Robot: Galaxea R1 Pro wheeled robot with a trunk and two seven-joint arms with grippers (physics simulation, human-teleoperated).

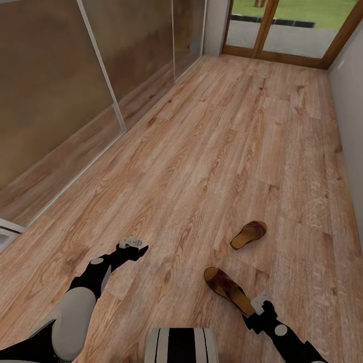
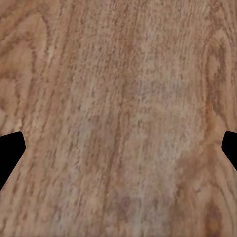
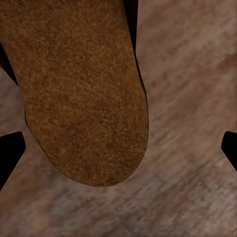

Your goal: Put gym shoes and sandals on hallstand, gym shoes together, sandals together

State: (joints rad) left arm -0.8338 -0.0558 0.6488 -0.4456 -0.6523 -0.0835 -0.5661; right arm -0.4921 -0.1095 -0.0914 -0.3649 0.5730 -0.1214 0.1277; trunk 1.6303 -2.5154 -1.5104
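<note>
Both dark brown leather sandals with tan soles lie on the light brown wood-grain plank corridor floor (image 1: 217, 131), so as far as I can judge neither has been racked yet. The nearer sandal (image 1: 229, 291) lies just ahead of my right pincer (image 1: 260, 303), which hangs over its heel end; in my right wrist view the rounded heel (image 3: 84, 98) lies between my spread fingertips (image 3: 11, 153), not pinched. The farther sandal (image 1: 249, 234) rests near it, apart. My left pincer (image 1: 132, 246) hovers over bare planks, fingers spread and holding nothing. Grasping, carrying and pairing all remain.
</note>
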